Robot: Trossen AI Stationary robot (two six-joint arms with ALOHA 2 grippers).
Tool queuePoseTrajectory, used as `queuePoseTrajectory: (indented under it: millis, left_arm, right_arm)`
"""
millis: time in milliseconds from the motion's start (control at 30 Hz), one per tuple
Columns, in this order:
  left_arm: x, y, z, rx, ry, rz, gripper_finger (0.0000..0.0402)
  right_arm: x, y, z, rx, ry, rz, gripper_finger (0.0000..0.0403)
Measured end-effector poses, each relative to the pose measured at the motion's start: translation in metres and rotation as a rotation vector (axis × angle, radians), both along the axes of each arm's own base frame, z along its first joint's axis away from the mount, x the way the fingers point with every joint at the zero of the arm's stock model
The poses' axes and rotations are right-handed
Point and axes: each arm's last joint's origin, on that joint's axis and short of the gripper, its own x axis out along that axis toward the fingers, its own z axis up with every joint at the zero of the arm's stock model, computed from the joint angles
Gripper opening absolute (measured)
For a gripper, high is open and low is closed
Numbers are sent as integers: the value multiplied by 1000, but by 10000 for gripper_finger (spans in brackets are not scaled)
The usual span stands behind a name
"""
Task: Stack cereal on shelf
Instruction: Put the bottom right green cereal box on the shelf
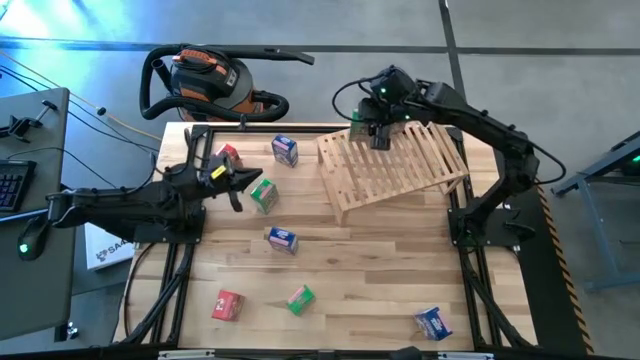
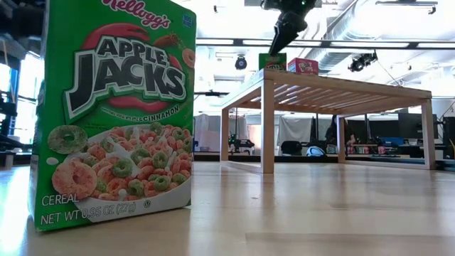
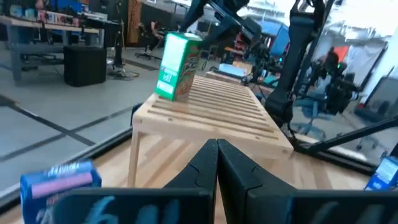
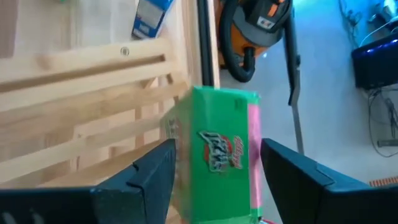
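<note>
Looming at the left of the low view, a green Apple Jacks box [image 2: 114,114] stands upright on the bench [image 2: 320,213], nearest the camera.

At the upper middle of the high view the right tool [image 1: 372,128] hangs over the far left corner of the shelf [image 1: 395,165]. Its fingers [image 4: 152,177] stand apart on either side of a green cereal box [image 4: 217,152] without pressing on it; that box stands on the slats at the shelf's corner. In the low view a red box [image 2: 303,66] sits just beside the green one on the shelf top, under the tool.

Outward from the shelf, the other boxes lie scattered on the bench: a blue box [image 1: 285,150] just left of the shelf, a red box [image 1: 229,155] farther left, another blue box [image 1: 282,239] near the middle, a red box [image 1: 228,305] and a green box [image 1: 300,298] at the lower left, and a blue box [image 1: 433,322] at the lower right.

At the left of the high view the left tool [image 1: 240,180] moves with fingers closed and empty, just beside a green box [image 1: 264,194]. A vacuum cleaner [image 1: 210,80] stands on the floor beyond the bench.
</note>
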Motion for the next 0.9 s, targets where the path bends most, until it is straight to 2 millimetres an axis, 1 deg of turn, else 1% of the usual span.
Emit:
queuePoseTrajectory:
  millis: [133,300,400,500,600,700,767,833,900]
  left_arm:
    - [20,8,13,58,77,21,0]
    - [49,31,30,114,160,23,0]
    - [68,49,38,129,173,9,0]
    - [86,70,46,139,175,6,0]
    - [105,89,47,146,207,-6,0]
    - [126,107,47,154,220,-34,0]
    - [139,118,46,148,229,-44,0]
    - [150,127,43,141,236,-54,0]
    - [161,135,42,142,234,-56,0]
  right_arm:
    - [-2,1,14,-20,-37,1,213]
    - [-7,8,38,-44,-89,8,207]
    - [-11,16,50,-27,-108,1,184]
    - [-17,26,56,14,-78,-4,139]
    - [-24,35,53,83,-48,-4,78]
    - [-32,44,44,182,-11,-12,18]
    - [-36,51,38,223,-22,-31,8]
    - [-41,59,30,227,-63,-57,14]
    - [-45,65,18,218,-118,-92,12]
